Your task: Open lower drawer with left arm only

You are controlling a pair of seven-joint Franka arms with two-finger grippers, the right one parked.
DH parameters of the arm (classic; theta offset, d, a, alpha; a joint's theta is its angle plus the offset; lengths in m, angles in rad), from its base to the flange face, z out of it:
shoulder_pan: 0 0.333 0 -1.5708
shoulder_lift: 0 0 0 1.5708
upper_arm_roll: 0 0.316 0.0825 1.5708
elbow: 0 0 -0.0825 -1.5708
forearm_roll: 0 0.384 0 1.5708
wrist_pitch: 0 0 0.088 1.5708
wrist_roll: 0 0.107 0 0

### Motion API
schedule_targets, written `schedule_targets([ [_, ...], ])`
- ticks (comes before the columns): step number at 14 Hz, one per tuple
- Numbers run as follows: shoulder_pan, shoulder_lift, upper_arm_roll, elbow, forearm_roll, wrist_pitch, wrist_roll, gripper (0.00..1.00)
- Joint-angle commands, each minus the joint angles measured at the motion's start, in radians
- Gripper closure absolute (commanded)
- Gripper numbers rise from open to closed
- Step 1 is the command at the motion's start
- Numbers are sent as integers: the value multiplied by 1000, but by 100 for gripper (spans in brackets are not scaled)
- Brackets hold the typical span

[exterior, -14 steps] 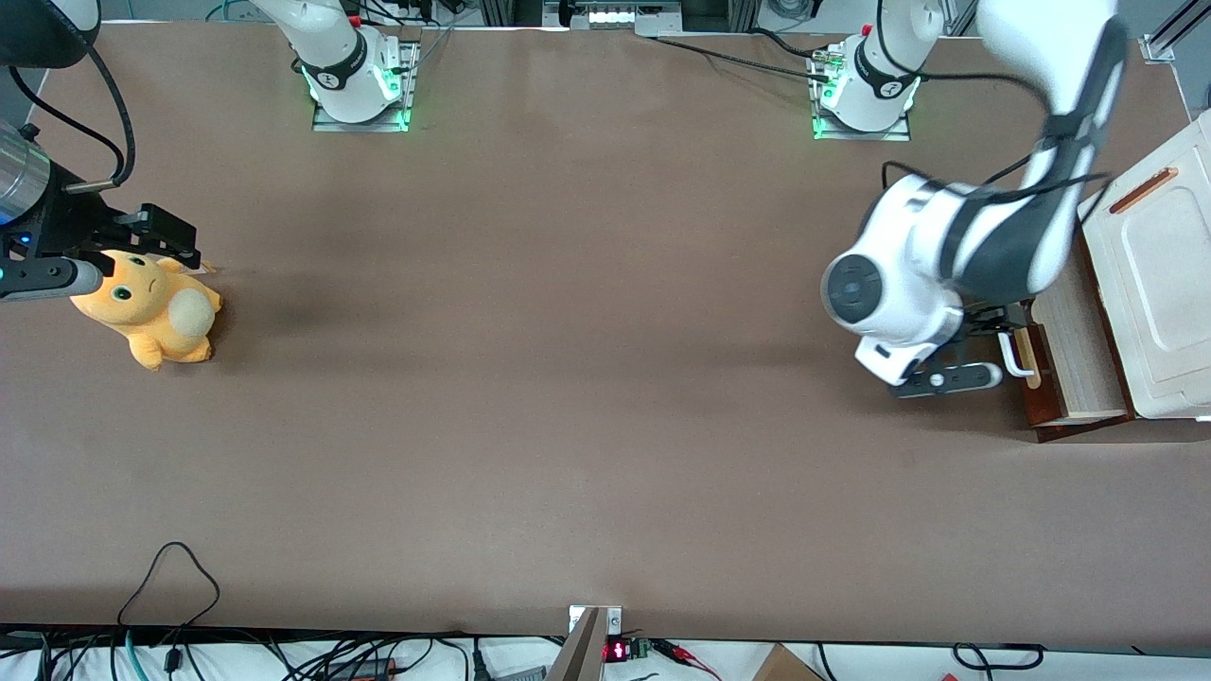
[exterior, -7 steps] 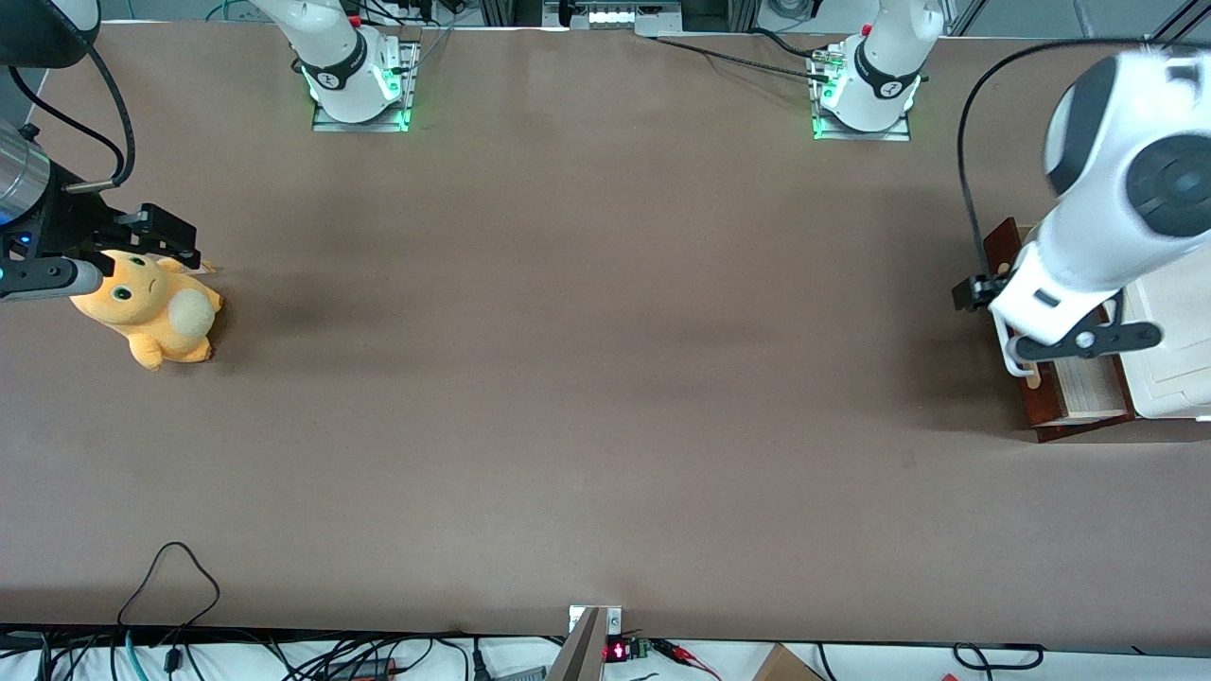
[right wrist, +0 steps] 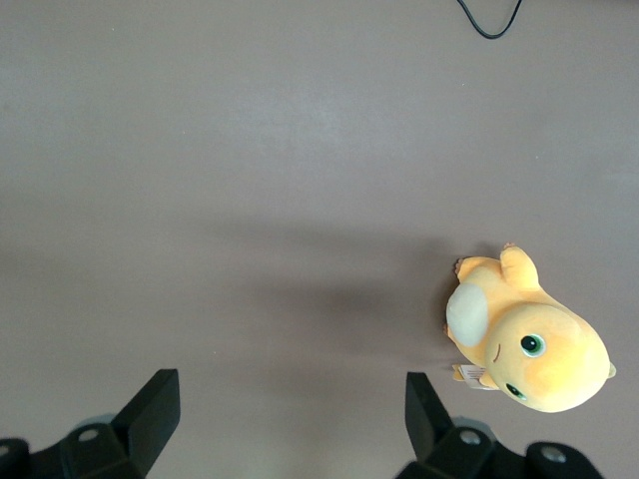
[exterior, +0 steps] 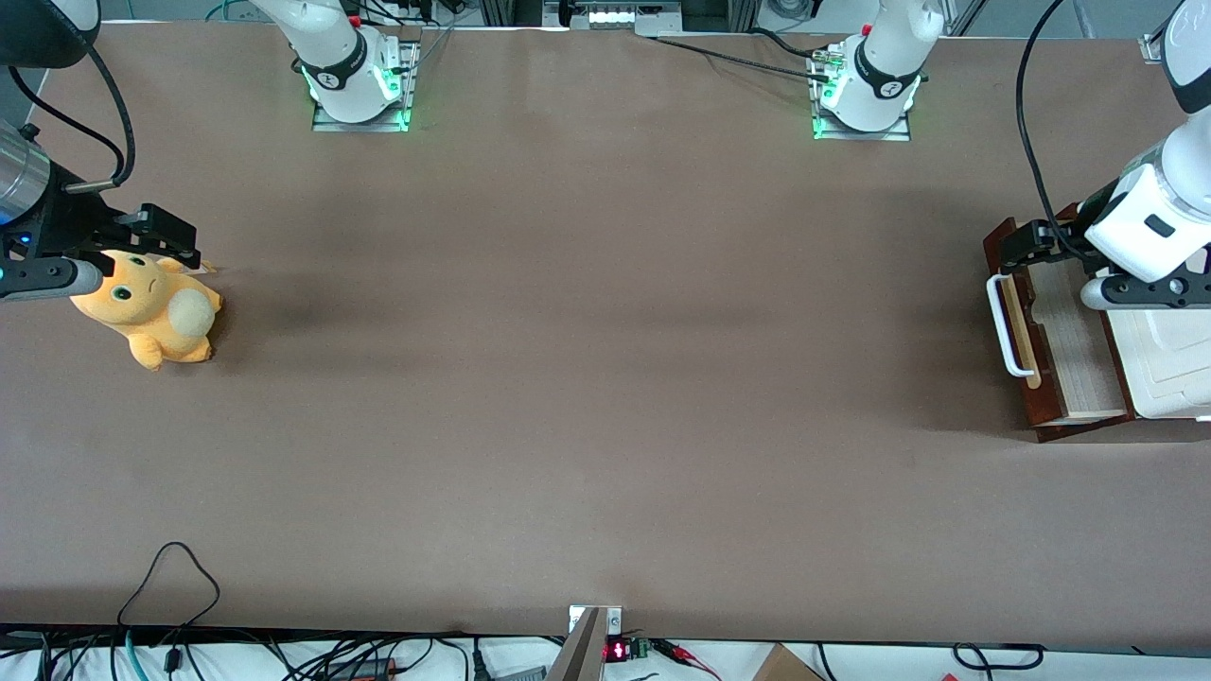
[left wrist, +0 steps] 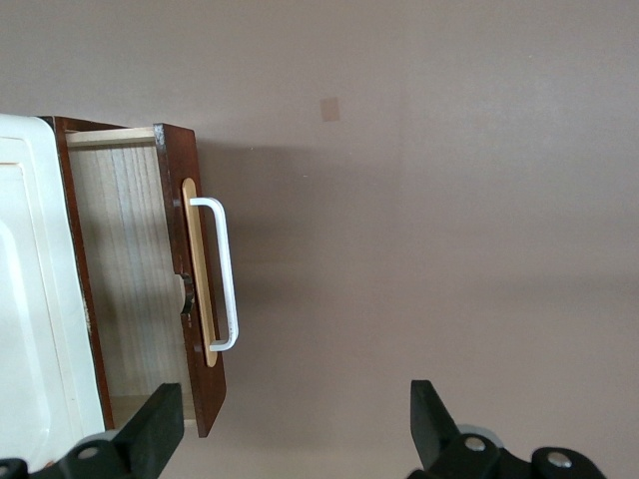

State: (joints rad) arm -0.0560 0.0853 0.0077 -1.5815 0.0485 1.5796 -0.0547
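Note:
The lower drawer (exterior: 1050, 388) stands pulled out from under the white cabinet top (exterior: 1173, 359), its pale wood inside showing. Its white U-shaped handle (exterior: 1001, 326) faces the parked arm's end of the table. The left arm's gripper (exterior: 1026, 244) hangs above the drawer's end farther from the front camera, clear of the handle. In the left wrist view the gripper (left wrist: 295, 439) is open and empty, high above the table beside the drawer front (left wrist: 210, 399) and the handle (left wrist: 228, 269).
An orange plush toy (exterior: 151, 312) lies toward the parked arm's end of the table; it also shows in the right wrist view (right wrist: 519, 339). Two arm bases (exterior: 861, 95) stand at the table's edge farthest from the front camera. A black cable (exterior: 170, 577) loops near the front edge.
The left arm has swung up and away from the handle toward the cabinet, and the gripper now hangs higher. The drawer has stayed pulled out.

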Motion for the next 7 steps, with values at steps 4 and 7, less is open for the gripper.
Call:
schedule_targets([
  [4,-19,-30,15,-31,-42,25,22,0],
  [7,-19,-27,15,-31,-42,23,38,0],
])
